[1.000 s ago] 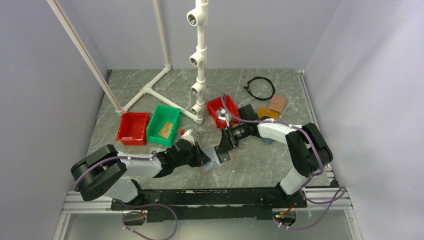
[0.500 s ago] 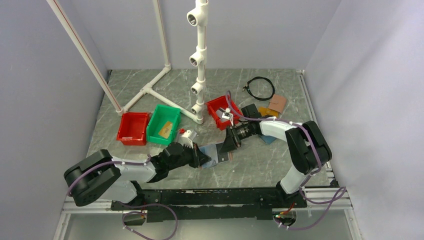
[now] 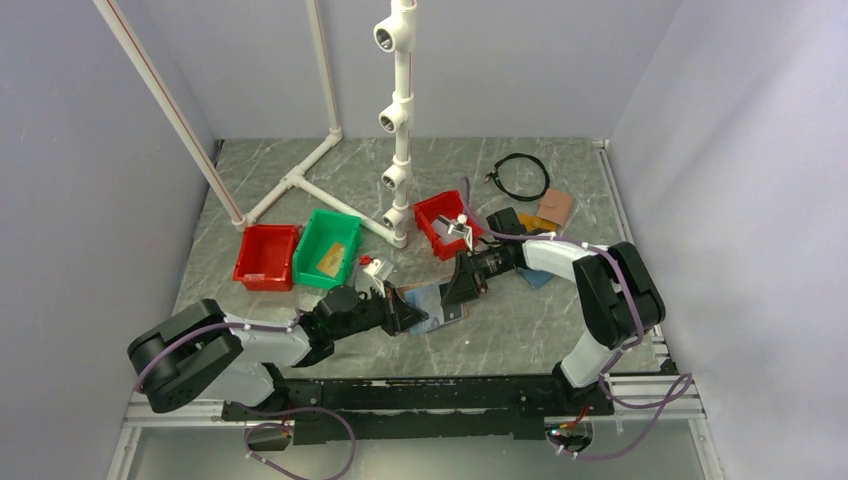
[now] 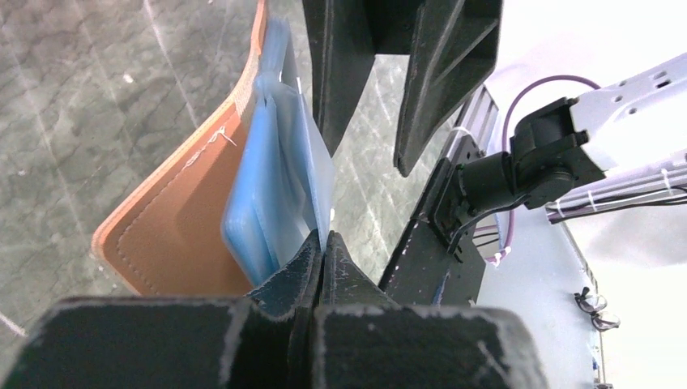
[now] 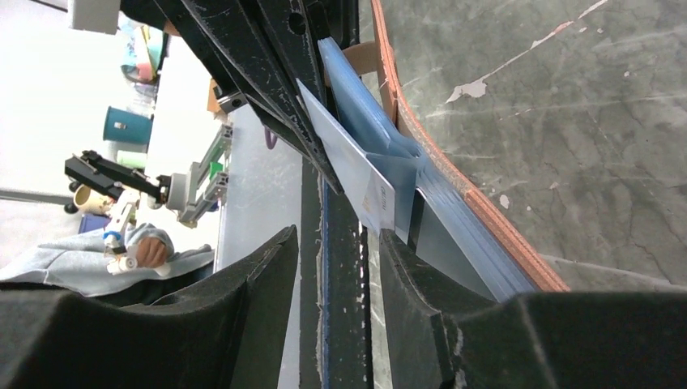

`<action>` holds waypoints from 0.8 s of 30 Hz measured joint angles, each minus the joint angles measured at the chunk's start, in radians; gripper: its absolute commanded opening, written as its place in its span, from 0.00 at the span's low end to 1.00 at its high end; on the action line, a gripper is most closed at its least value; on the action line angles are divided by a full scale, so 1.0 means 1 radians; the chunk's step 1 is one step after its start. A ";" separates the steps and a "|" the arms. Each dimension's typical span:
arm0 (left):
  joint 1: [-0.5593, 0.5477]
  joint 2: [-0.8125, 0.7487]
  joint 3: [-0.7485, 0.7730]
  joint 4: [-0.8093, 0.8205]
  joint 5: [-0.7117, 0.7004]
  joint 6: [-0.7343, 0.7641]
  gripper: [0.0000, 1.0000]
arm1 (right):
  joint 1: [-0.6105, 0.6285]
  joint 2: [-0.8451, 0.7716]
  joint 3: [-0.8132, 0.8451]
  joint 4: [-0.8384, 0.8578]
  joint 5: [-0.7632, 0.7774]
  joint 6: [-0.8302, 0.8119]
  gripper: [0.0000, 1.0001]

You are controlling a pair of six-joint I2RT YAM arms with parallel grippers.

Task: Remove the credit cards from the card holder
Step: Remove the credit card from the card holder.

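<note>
Tabletop (image 3: 520, 330): grey marbled; it carries everything here but the card holder.
Pipe post (image 3: 400, 130): white and upright at mid-depth; used as the landmark below.
Left gripper (image 4: 324, 243): near-left of the pipe post, clenched on the card holder's blue lining at its near edge.
Right gripper (image 5: 336, 243): near side of the pipe post, slightly right; jaws apart with nothing clamped, facing the left gripper across the holder.
Card holder (image 3: 432, 305): held open above the tabletop straight in front of the pipe post, between the two grippers, with one tan leather flap curling up.
Grey-white card (image 5: 352, 166): juts from a blue pocket, its free corner just beyond the right fingertips.
Step in hand: probably seizing this card.
Doing it well: line the gap up with the card's thin edge, advance until the corner sits between the pads, close on plastic alone, and pull along the pocket's opening while the left grip anchors.
Risk: catching the lining would drag the holder.
</note>
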 measured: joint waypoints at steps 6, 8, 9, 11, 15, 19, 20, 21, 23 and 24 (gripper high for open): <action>0.010 0.000 -0.005 0.053 0.010 -0.010 0.00 | -0.002 -0.015 0.005 -0.021 -0.016 -0.018 0.46; 0.012 0.000 -0.011 0.064 0.010 -0.015 0.00 | -0.002 -0.019 0.008 -0.030 -0.013 -0.026 0.46; 0.012 -0.002 -0.014 0.067 0.010 -0.018 0.00 | -0.002 -0.024 0.008 -0.033 -0.009 -0.030 0.47; 0.012 -0.013 -0.017 0.067 0.010 -0.019 0.00 | -0.003 -0.034 0.008 -0.038 0.000 -0.034 0.47; 0.013 -0.043 -0.019 0.066 0.012 -0.019 0.00 | -0.011 -0.047 0.009 -0.043 0.021 -0.043 0.48; 0.013 -0.067 -0.019 0.060 0.013 -0.019 0.00 | -0.014 -0.048 0.010 -0.044 0.024 -0.043 0.48; 0.013 -0.070 -0.019 0.060 0.015 -0.019 0.00 | -0.014 -0.048 0.009 -0.044 0.021 -0.043 0.47; 0.013 -0.072 -0.019 0.060 0.018 -0.019 0.00 | -0.014 -0.048 0.010 -0.044 0.016 -0.043 0.47; 0.013 -0.072 -0.019 0.061 0.024 -0.019 0.00 | -0.014 -0.048 0.010 -0.044 -0.002 -0.043 0.45; 0.013 -0.072 -0.019 0.061 0.028 -0.020 0.00 | -0.013 -0.048 0.010 -0.044 -0.013 -0.043 0.44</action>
